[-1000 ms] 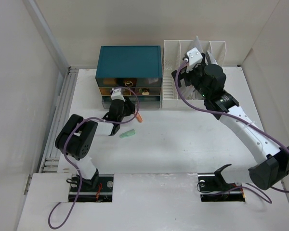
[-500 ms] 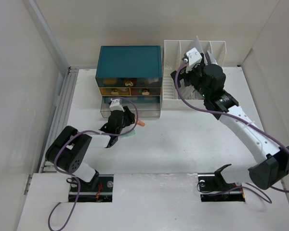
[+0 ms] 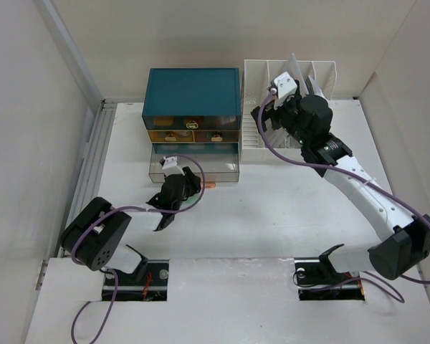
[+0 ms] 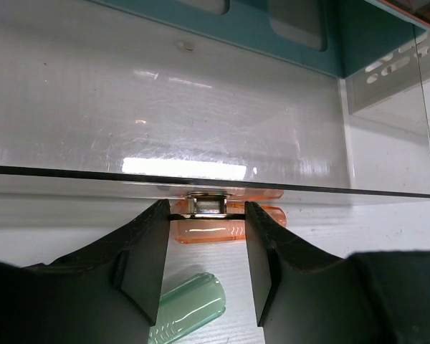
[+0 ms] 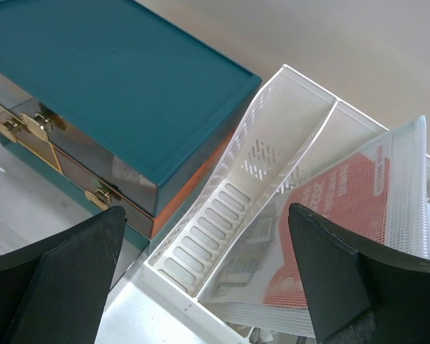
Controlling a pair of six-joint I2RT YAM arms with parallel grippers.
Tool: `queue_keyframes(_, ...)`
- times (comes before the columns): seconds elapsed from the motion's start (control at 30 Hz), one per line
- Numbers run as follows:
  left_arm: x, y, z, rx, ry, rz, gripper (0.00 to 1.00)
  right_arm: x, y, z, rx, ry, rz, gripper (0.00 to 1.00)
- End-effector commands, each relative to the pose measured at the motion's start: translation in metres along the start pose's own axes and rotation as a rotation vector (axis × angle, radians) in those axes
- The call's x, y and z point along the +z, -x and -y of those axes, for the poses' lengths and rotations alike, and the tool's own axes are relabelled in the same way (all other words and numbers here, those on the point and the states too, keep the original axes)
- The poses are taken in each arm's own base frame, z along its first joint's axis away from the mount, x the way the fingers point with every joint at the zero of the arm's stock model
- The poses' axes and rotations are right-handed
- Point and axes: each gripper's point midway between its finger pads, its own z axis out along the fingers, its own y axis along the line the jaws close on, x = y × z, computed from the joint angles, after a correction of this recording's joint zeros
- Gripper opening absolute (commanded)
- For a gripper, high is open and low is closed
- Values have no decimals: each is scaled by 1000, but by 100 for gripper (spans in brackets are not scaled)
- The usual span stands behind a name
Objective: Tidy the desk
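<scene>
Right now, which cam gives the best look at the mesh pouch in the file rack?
Right wrist: the mesh pouch fills the lower right, red print visible, leaning in the white file rack. Top external shows only its upper corner above the right arm. Left wrist doesn't show it.

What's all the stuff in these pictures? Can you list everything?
desk: one, white, under everything.
drawer box: one, teal, back left of the desk.
clear drawer: one, see-through, pulled out at the box's bottom.
file rack: one, white, right beside the box.
mesh pouch: one, white and red, standing in the rack.
orange pen: one, on the desk by the drawer's front.
green stick: one, pale green, near the orange pen.
left arm: black and white, jaws closed on the drawer's metal handle.
right arm: black and white, jaws open over the rack.
</scene>
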Motion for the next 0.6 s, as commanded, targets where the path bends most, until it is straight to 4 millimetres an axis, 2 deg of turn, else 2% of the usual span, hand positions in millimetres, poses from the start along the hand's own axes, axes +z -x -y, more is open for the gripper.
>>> queue_keyframes(0.0,-7,-2,11,-42,-37,-5,36,3,12,-1,13,6,53,100)
queue_keyframes(0.17,4,1,12,-29,-11,2,36,3,12,-1,13,6,53,100)
queue_keyframes(0.2,6,8,17,-26,-22,15,36,3,12,-1,13,6,53,100)
queue_keyframes(0.27,9,7,19,-23,-17,10,36,3,12,-1,13,6,53,100)
queue_keyframes(0.57,41,27,8,13,42,24,36,6,8,-2,14,8,44,100)
